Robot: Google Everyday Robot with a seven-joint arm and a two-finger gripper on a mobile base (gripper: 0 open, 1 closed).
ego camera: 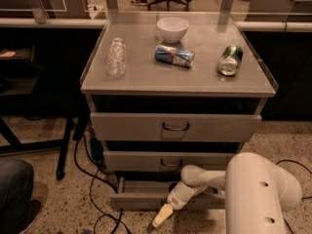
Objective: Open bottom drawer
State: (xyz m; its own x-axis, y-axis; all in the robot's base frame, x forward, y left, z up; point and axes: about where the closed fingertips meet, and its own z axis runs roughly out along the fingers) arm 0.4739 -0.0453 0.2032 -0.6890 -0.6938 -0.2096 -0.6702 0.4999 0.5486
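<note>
The grey cabinet has three drawers. The bottom drawer (136, 200) is the lowest and narrowest one, and it stands pulled out a little, ahead of the middle drawer (146, 161). My white arm (258, 189) reaches in from the lower right across its front. My gripper (162, 217) hangs just in front of and below the bottom drawer's front edge, its cream tip pointing down toward the floor. My wrist hides the bottom drawer's handle. The top drawer (175, 126) also sits slightly forward.
On the cabinet top lie a white bowl (172, 29), a clear plastic bottle (116, 57), a blue can (174, 55) on its side and a green can (230, 60). Black cables (92, 179) trail over the speckled floor at left, beside a black stand leg (68, 145). A person's knee (14, 189) is at lower left.
</note>
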